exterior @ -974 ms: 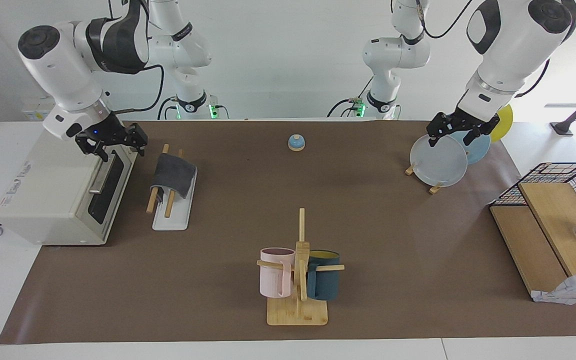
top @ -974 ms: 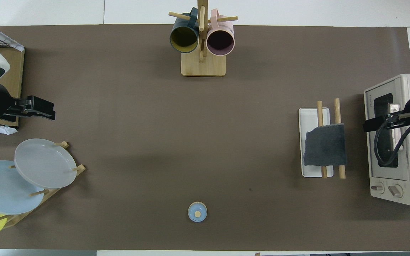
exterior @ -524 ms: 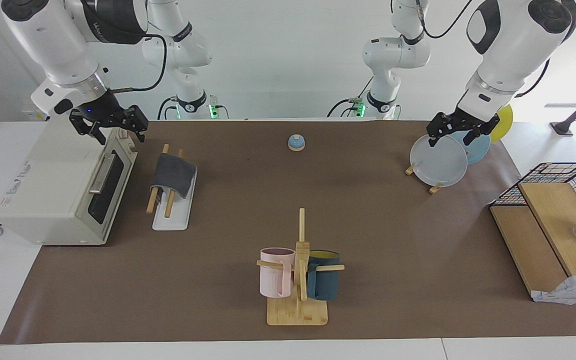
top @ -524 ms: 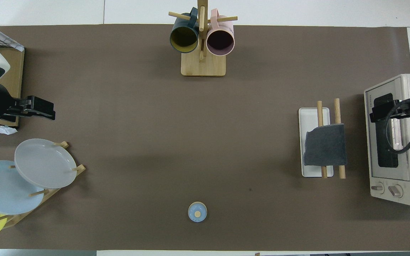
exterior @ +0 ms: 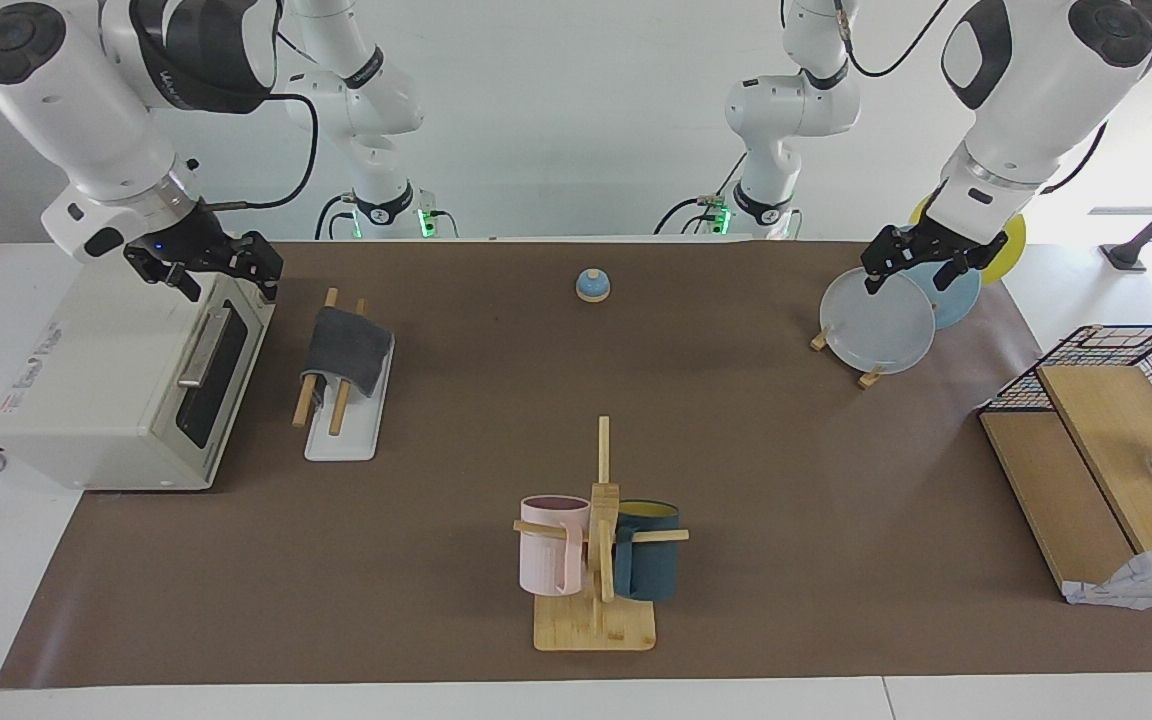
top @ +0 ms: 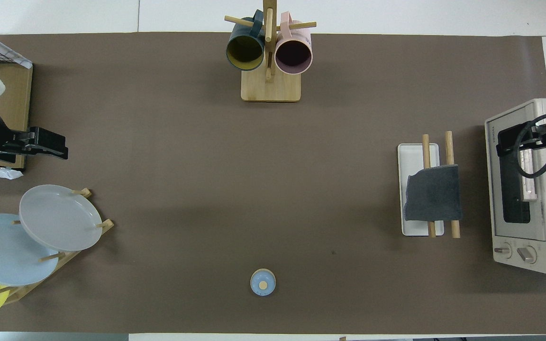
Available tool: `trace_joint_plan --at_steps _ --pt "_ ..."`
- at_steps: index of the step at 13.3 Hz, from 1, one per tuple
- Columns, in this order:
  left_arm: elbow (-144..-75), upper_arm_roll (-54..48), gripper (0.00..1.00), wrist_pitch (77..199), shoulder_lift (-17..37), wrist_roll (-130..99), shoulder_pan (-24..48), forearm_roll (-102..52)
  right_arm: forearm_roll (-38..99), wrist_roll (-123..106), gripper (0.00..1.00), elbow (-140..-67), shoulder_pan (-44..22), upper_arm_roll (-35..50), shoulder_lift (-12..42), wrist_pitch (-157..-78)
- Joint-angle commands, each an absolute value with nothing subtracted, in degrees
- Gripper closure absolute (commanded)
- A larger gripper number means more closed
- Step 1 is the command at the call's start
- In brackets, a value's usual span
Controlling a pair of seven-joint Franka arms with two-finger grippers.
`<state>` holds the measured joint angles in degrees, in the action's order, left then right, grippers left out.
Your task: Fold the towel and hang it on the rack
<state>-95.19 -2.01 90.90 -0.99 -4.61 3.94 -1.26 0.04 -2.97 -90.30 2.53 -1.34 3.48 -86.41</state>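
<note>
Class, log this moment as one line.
dark grey towel: draped over wooden-rod rack | left gripper: beside plates | right gripper: above toaster oven

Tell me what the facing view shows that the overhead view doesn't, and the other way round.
Only the facing view shows the arms' upper links and bases. Only the overhead view shows the oven's two knobs. Both show the towel, dark grey face out, draped over the rack beside the oven, held by neither gripper, plus the small blue bell.
</note>
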Motion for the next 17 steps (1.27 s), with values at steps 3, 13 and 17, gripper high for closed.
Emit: trace_joint_plan --at_steps 3,13,17 --pt "-95.54 -2.81 0.0 90.62 -1.58 -4.31 2.99 -0.53 0.7 -2.54 0.0 -89.38 2.81 -1.05 2.99 -84.9" --pt "-95.54 -2.46 0.0 90.53 -1.58 -4.31 2.9 -0.53 0.35 -2.02 0.0 -91.49 1.23 -1.49 1.23 -89.73" --pt "-95.54 -2.46 0.0 90.53 -1.58 -4.31 2.9 -0.53 0.35 -2.02 0.0 -91.41 1.23 -1.5 1.32 -90.09"
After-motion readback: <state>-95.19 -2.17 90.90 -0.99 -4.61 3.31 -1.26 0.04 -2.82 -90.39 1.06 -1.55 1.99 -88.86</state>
